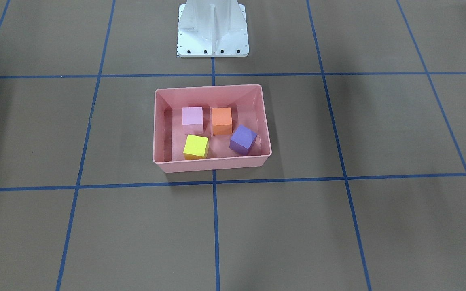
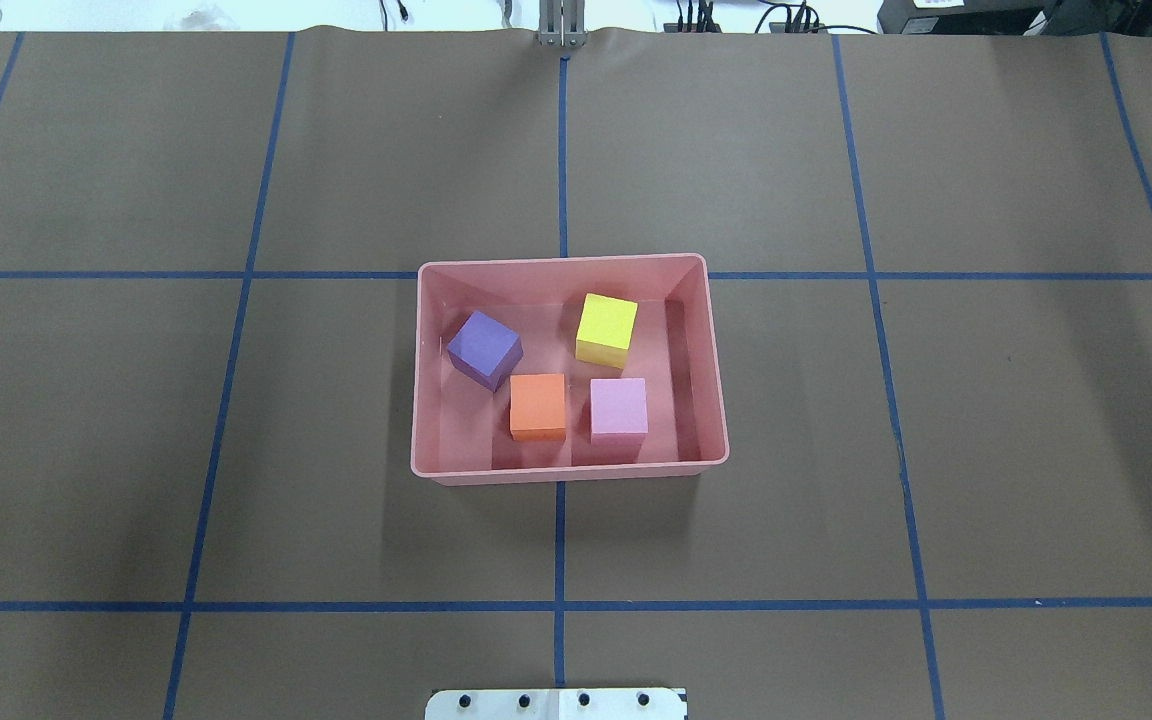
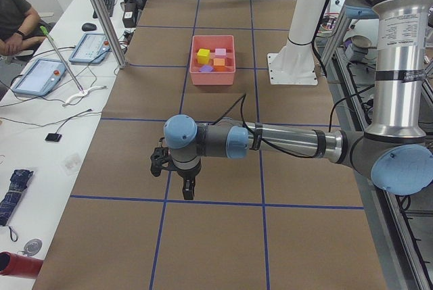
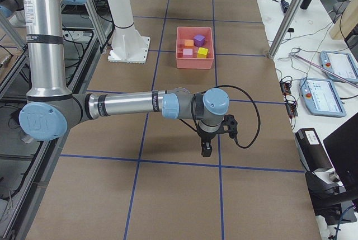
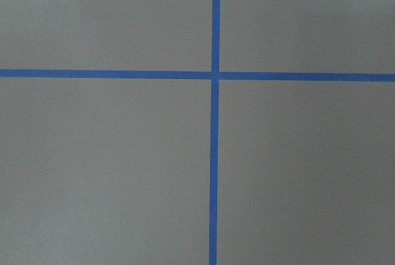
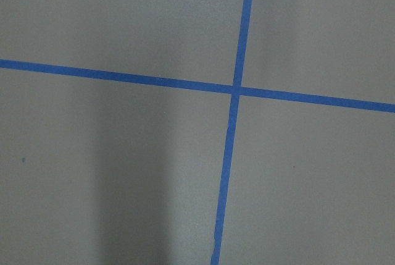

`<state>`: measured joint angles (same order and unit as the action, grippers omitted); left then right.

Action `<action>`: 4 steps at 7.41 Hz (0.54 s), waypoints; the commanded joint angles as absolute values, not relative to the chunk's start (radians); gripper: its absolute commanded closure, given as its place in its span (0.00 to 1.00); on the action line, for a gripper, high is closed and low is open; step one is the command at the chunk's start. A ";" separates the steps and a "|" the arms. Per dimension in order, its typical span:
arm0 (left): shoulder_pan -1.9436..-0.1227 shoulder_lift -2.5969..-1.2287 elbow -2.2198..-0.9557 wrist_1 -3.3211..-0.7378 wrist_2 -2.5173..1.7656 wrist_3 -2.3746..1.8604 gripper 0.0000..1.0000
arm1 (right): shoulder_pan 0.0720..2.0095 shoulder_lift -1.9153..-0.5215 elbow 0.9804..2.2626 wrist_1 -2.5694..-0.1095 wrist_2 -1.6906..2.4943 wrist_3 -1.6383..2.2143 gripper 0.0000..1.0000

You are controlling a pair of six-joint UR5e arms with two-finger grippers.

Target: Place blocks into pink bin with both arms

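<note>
The pink bin (image 2: 566, 468) sits at the table's middle, also in the front view (image 1: 212, 163). All four blocks lie inside it, apart from one another: purple (image 2: 484, 349), yellow (image 2: 606, 329), orange (image 2: 538, 406) and light pink (image 2: 619, 408). My left gripper (image 3: 187, 192) shows only in the left side view, pointing down over bare table far from the bin; I cannot tell whether it is open. My right gripper (image 4: 206, 149) shows only in the right side view, likewise far from the bin; I cannot tell its state. Both wrist views show only brown table and blue tape.
The white pedestal base (image 1: 212, 28) stands behind the bin on the robot's side. Blue tape lines grid the brown table. A side bench with tablets (image 3: 40, 77) and a seated person (image 3: 13, 19) runs along the far edge, with metal posts (image 3: 101, 13).
</note>
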<state>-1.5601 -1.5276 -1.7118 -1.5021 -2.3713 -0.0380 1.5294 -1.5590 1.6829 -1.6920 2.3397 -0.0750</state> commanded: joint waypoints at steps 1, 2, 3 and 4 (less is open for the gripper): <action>-1.560 -1.529 -1.713 -1.503 -2.370 -0.035 0.00 | 1.529 -1.559 1.683 -1.690 2.339 -0.075 0.00; -1.560 -1.526 -1.713 -1.508 -2.370 -0.035 0.00 | 1.529 -1.559 1.683 -1.690 2.339 -0.074 0.00; -1.560 -1.525 -1.715 -1.508 -2.370 -0.035 0.00 | 1.529 -1.559 1.683 -1.690 2.339 -0.074 0.00; -1.560 -1.522 -1.720 -1.508 -2.370 -0.037 0.00 | 1.529 -1.559 1.683 -1.690 2.339 -0.074 0.00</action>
<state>-1.5601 -1.5250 -1.7156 -1.5072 -2.3701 -0.0357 1.5294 -1.5585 1.6828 -1.6906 2.3393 -0.0738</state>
